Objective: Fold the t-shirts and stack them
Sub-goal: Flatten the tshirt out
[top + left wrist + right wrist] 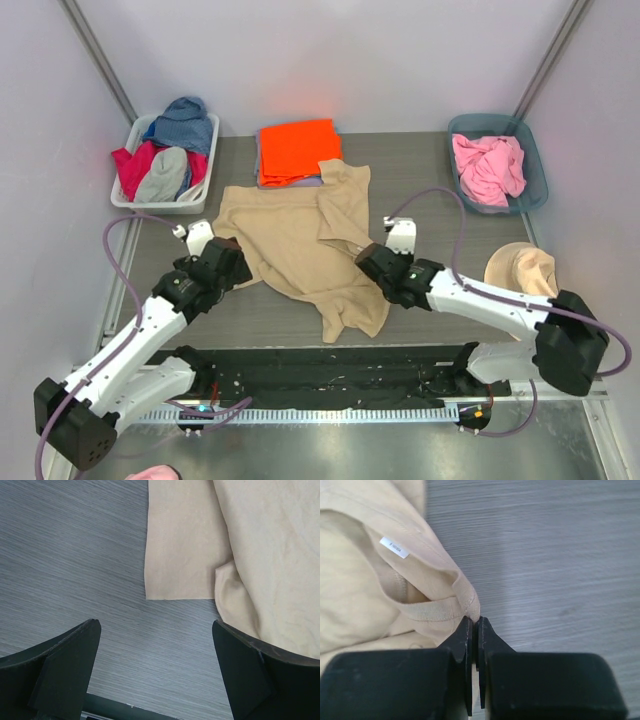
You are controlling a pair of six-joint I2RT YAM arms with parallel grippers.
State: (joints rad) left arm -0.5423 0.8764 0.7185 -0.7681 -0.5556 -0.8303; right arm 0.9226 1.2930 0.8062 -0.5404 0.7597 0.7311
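The tan short-sleeved cloth shirt [290, 240] is lying partly spread and rumpled on the middle of the grey wood-grain table [420, 200]. One part is lying folded over its right half, and a loose tail is trailing toward the near edge.

The right gripper [364, 259] is reaching in from the right side of the shirt. In the right wrist view its jaws are pressing together on the fold of the ribbed neckband [427, 611], pinching the cloth at the fingertips. A small white label [394, 547] is showing inside the collar.

The left gripper [233, 264] is hovering at the left edge of the shirt. Its jaws are standing spread wide, with nothing between them. In the left wrist view a flat sleeve edge is lying ahead of the fingers, and the right finger is sitting over the cloth.

At the far edge, a folded bright orange shirt [298, 150] is resting on a lavender shirt [310, 182], just beyond the tan shirt.

A crumpled pink shirt [488, 168] is sitting in a teal plastic bin [490, 122] at the far right. A white plastic basket [160, 205] at the far left is holding blue, red and grey garments.
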